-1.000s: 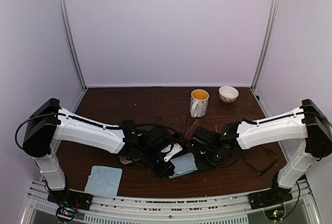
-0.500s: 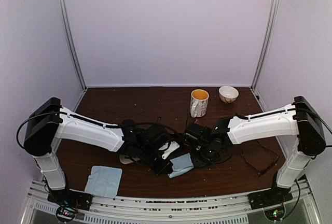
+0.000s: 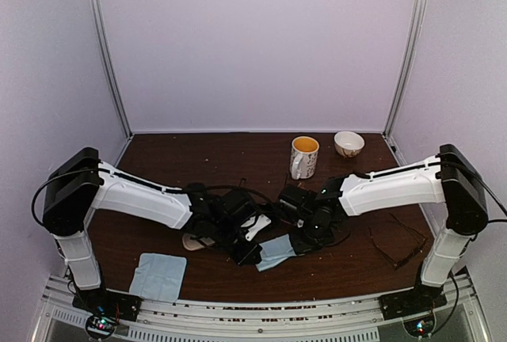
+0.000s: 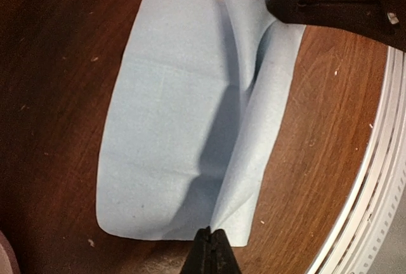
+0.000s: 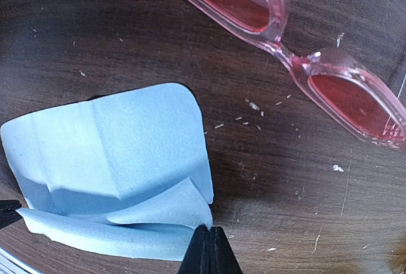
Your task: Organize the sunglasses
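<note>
A light-blue cloth lies front-centre on the brown table, partly folded over itself. My left gripper is shut on a raised fold at one edge of the cloth. My right gripper is shut on a lifted corner of the cloth at the opposite end. It shows as a black shape in the left wrist view. The translucent pink-red sunglasses lie unfolded on the table just beyond the cloth. A thin black-framed pair lies at the right, under the right arm.
A second light-blue cloth lies flat at the front left. A pink oblong case peeks out under the left arm. A mug and a small bowl stand at the back right. The metal table rail runs close by.
My right arm has swung left toward the centre. The cloth now bunches more. The left arm has barely moved.
</note>
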### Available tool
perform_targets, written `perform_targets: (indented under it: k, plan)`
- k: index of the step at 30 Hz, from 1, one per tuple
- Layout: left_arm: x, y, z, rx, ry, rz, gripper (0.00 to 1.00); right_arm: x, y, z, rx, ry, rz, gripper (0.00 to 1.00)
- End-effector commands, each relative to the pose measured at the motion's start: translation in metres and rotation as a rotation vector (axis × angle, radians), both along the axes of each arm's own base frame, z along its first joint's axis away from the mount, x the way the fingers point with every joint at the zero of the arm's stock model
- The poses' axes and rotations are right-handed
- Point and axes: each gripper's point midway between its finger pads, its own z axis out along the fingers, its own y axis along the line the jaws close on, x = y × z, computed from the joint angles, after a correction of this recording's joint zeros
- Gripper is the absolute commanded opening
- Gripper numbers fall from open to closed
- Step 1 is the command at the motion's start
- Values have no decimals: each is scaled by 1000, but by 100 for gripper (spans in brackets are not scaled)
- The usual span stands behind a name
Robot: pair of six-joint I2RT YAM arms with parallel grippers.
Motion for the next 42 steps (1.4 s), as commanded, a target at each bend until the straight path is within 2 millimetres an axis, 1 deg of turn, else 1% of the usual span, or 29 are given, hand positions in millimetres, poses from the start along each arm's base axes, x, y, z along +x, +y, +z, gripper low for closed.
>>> perform_targets:
  k: [1,6,11,17,25,30,36,42]
  plan:
    - [7,-5,1,-29,7,20,0,4,2,1,-7,7,7,0]
    - [10,-4,1,-27,13,30,0,6,2,2,4,12,0,0]
    - [13,-2,-1,-22,17,39,0,8,3,3,25,15,-3,5]
    - [17,-2,-1,-21,23,48,0,10,4,8,44,8,-6,9]
    - [19,-3,-2,-13,34,49,0,12,2,14,60,0,-11,11]
    - [25,0,-3,-4,37,68,0,17,1,21,80,-17,-22,15]
    - [28,0,-1,1,40,70,0,21,1,25,98,-23,-29,15]
    - [33,3,-3,16,41,82,0,25,-2,27,101,-31,-38,16]
